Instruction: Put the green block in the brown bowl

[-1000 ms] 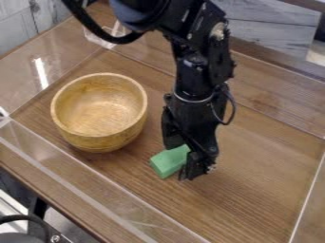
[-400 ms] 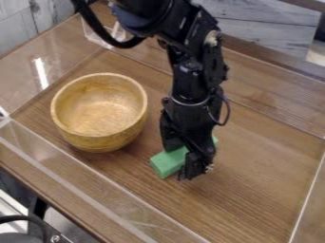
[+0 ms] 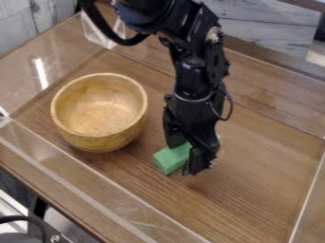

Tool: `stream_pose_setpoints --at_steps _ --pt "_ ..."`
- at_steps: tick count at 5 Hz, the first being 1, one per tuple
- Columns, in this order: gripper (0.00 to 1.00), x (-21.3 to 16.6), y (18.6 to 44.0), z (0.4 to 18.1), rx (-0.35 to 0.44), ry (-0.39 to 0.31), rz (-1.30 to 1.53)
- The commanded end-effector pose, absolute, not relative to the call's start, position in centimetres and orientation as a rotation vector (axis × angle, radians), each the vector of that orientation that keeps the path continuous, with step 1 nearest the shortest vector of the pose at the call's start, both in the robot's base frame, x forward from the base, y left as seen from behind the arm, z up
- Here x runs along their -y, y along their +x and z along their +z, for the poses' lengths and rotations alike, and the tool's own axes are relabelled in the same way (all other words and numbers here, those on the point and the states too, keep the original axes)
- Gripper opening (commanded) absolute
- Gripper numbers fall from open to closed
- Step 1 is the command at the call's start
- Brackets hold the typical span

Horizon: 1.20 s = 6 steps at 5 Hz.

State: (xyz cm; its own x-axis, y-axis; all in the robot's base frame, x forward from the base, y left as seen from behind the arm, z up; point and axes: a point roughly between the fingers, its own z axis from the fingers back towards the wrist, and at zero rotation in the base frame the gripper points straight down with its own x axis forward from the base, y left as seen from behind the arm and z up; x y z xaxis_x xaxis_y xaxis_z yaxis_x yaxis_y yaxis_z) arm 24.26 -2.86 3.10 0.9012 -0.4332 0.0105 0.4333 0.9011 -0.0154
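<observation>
Open end effector (image 3: 187, 159) straddles green block (image 3: 170, 159), beside brown bowl (image 3: 98, 112).

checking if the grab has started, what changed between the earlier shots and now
Very little. The gripper has shifted slightly over the green block, its jaws open around it, not closed on it. The block lies on the table slightly away from where it was, and the brown bowl has not moved and is empty.

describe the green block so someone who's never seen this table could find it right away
Start at the round wooden bowl on the left of the wooden table. To its right a black robot arm reaches straight down, its open gripper around the green block on the tabletop. The block is the only bright green thing here, far smaller than the bowl.
</observation>
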Motion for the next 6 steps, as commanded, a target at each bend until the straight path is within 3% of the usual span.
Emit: stream_pose_setpoints --at_steps 1,3,4,6 --pt "1.0 2.5 24.7 2.6 0.017 -0.023 -0.438" --pt "1.0 2.4 24.9 2.4 0.012 -0.036 -0.428" --pt "0.0 2.6 24.6 2.6 -0.002 -0.047 -0.42" --pt "0.0 3.1 23.5 2.9 -0.064 -0.094 -0.377"
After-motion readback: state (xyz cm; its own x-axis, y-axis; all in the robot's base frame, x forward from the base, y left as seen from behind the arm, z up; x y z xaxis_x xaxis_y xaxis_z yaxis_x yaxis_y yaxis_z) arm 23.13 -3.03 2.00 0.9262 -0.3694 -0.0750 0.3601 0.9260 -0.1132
